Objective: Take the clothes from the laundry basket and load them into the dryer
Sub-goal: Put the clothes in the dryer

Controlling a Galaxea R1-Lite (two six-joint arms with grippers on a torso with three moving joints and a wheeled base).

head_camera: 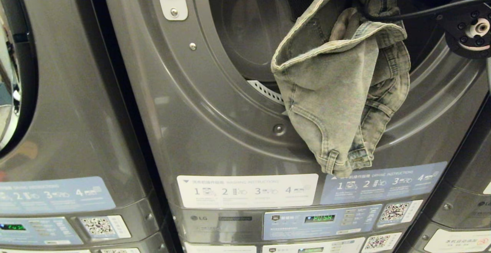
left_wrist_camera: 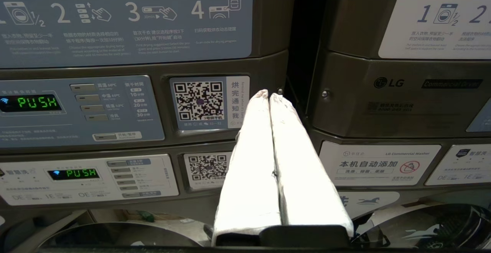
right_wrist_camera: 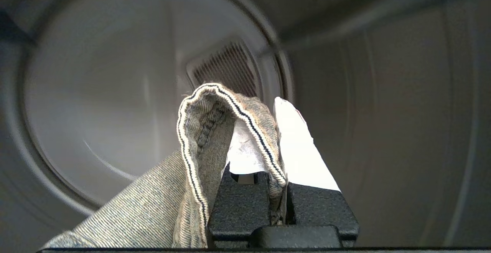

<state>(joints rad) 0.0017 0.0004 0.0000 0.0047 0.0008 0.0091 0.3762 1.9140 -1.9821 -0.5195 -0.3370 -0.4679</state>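
Garment: faded grey-green denim garment with pale stitched seams (head_camera: 337, 91) — hanging at the upper right of the head view, its top bunched at the mouth of the drum, its lower end draped down over the door ring to just above the instruction labels.

Right gripper (right_wrist_camera: 282, 130): inside the opening, white-wrapped fingers (right_wrist_camera: 303, 149) pinched nearly closed on a folded hem of the denim; the hem loops over the fingertips in the centre of the right wrist view.

Dryer: dark grey front-loading machine with a round door opening (head_camera: 215, 103); its pale metal drum (right_wrist_camera: 96, 91) fills the left of the right wrist view, a slatted vent just behind the held hem.

Key relation: the cloth's long axis runs downward and back out of the opening, so most of it hangs on the outside of the ring while only the gripped end is inside (the drum lies ahead of the fingertips).

Judgement: the arm probably needs to reach deeper before letting go — otherwise the hanging weight could pull the piece back out.

Left gripper (left_wrist_camera: 268, 95): parked low before the control panels, white fingers pressed together, holding nothing.

Basket: not in view.
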